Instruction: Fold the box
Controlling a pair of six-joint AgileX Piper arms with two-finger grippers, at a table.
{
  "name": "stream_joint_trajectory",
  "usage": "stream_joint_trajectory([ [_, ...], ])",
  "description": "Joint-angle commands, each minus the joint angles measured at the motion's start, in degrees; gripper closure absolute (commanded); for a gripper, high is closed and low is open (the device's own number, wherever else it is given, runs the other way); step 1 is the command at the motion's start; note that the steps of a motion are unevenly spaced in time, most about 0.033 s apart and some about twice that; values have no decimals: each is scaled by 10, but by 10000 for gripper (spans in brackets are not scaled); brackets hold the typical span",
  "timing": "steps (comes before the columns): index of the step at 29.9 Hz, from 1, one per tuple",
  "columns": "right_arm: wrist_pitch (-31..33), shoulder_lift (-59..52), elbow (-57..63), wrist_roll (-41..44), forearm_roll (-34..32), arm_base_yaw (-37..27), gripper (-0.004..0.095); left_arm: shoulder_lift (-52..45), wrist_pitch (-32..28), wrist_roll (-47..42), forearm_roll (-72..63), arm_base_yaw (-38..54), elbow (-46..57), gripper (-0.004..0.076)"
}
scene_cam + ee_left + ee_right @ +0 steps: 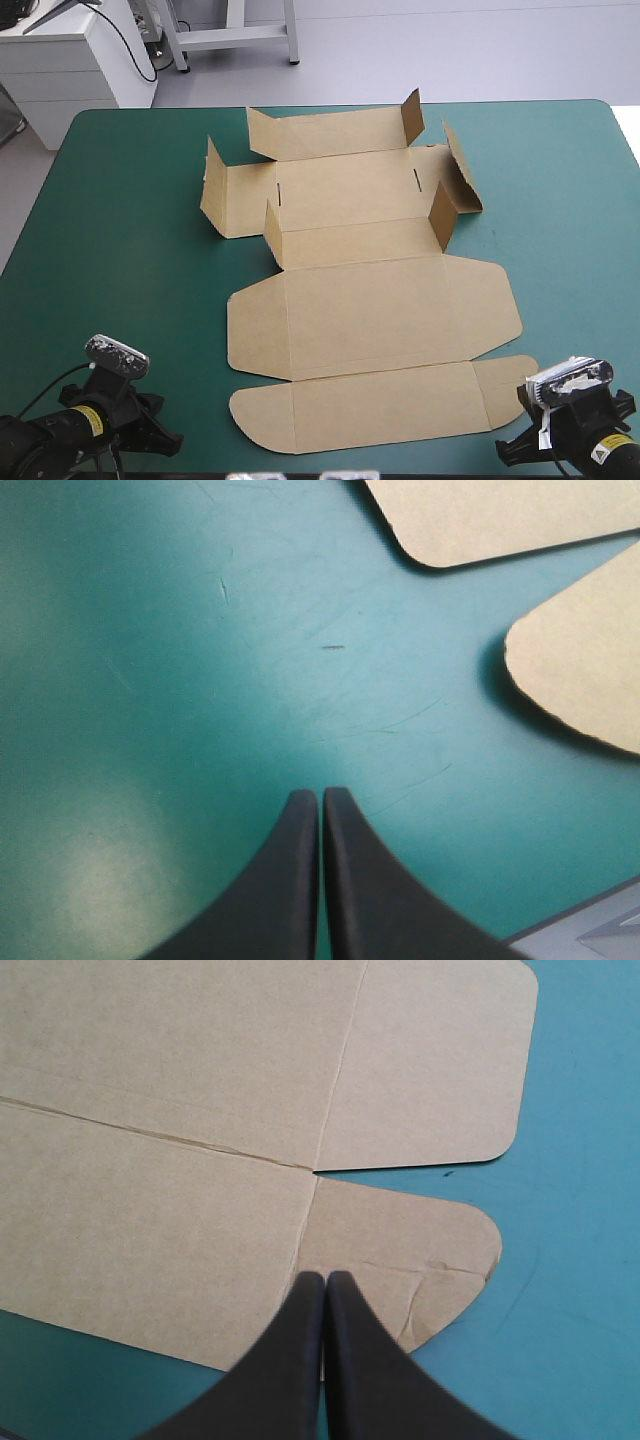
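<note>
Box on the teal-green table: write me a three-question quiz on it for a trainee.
1. True or false: the left gripper and the right gripper are both shut.
2. The right gripper's tip is over: A) bare cover; B) a rounded corner flap of the box; C) a raised wall.
3. Fill in: the box's raised walls stand toward the table's ____ edge.
Key: 1 true; 2 B; 3 far.
</note>
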Motion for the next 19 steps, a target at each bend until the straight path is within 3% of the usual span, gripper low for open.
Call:
stream_joint_trajectory([
  [1,-46,7,-19,-17,7,2,924,2,-23,-1,-5,-2,-13,731],
  [10,-89,34,-89,-17,2,2,923,2,-22,-1,-5,-2,-13,731],
  [19,-89,172,-212,-31,2,2,924,2,-22,-1,-5,-2,-13,731],
])
